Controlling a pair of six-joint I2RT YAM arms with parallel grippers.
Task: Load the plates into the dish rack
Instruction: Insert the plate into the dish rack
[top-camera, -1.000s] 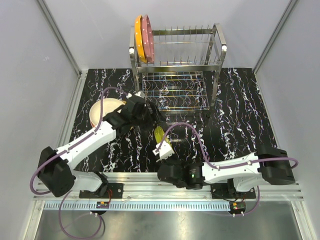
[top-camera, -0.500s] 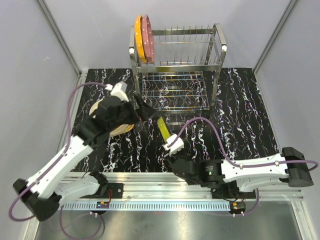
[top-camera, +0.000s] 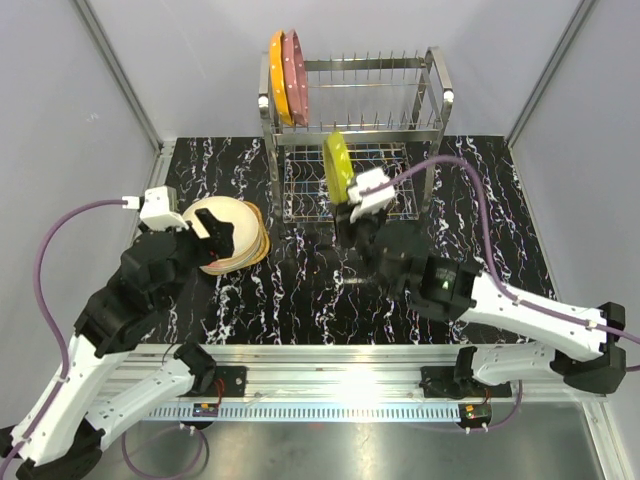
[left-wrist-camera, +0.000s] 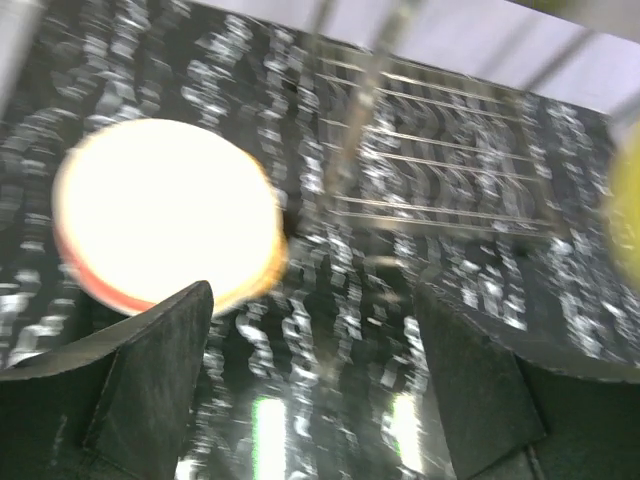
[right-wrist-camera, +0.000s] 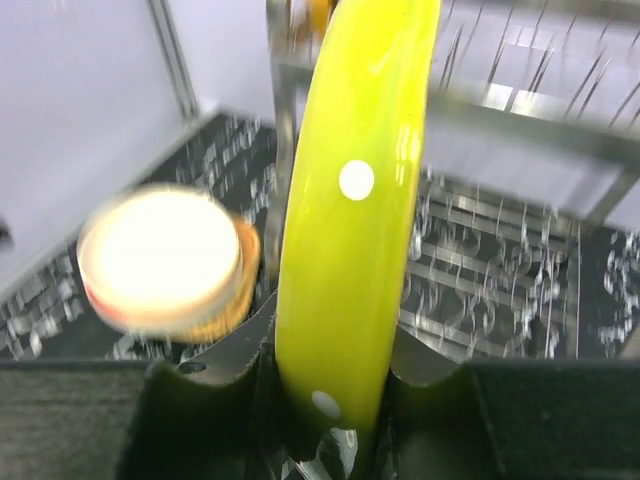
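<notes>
Since the earlier frames, the lime-green plate (top-camera: 338, 165) has been lifted from the middle of the worktop (top-camera: 500, 220) to the front of the dish rack (top-camera: 400, 100). The left arm has been drawn back toward the lower left of the overhead view, so that the stack of plates (top-camera: 235, 235) is uncovered.

From above, the lime-green plate is seen upright and edge-on before the rack, at the centre of the frame. Whether it touches the wires cannot be told. An orange plate (top-camera: 277, 80) and a pink plate (top-camera: 296, 70) are stood on edge at the left end of the upper tier, and only this view shows them clearly.

In the right wrist view the white dots on the lime-green plate are made out, with the stack blurred at centre left and the rack's prongs at upper right. The left wrist view is smeared. The stack, topped by a cream plate, is shown at centre left, the wire grid shelf (left-wrist-camera: 440, 150) at upper centre, and a yellow-green blur at the right edge.

The right pincer (right-wrist-camera: 330, 410) is clamped on the lower rim of the lime-green plate, one finger against each face. The left pincer (left-wrist-camera: 315, 390) is held with its fingers wide apart above the worktop beside the stack. Nothing is gripped between them and no contact is seen.
</notes>
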